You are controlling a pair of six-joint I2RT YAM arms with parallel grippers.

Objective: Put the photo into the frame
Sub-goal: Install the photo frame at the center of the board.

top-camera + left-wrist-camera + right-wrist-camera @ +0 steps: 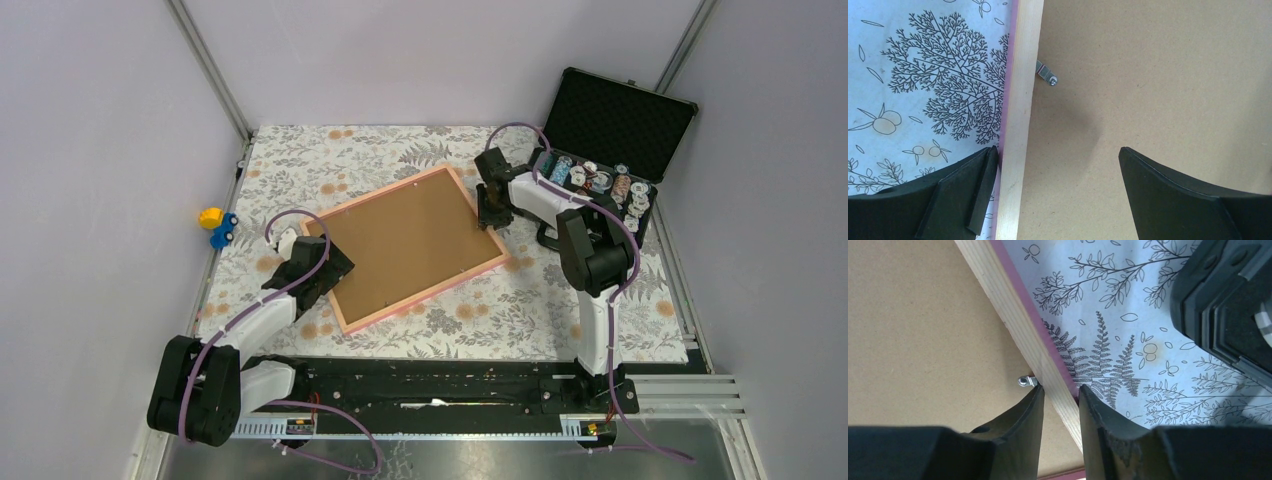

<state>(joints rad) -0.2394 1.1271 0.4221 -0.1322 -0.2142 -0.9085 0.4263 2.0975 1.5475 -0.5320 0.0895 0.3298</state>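
The salmon-pink frame (425,296) lies face down and askew on the floral cloth, its brown backing board (405,240) facing up. The photo is hidden. My left gripper (325,262) is open at the frame's left rail (1023,75): one finger sits outside the rail on the cloth, the other over the board (1158,75). My right gripper (490,212) is at the frame's right side, shut on the wooden rail (998,295), one finger on each side, beside a small metal clip (1026,381). A second clip (1048,75) shows in the left wrist view.
An open black case (615,120) holding several round chips (600,185) stands at the back right, close to my right arm; its corner shows in the right wrist view (1228,300). A yellow and blue toy (216,225) lies at the left edge.
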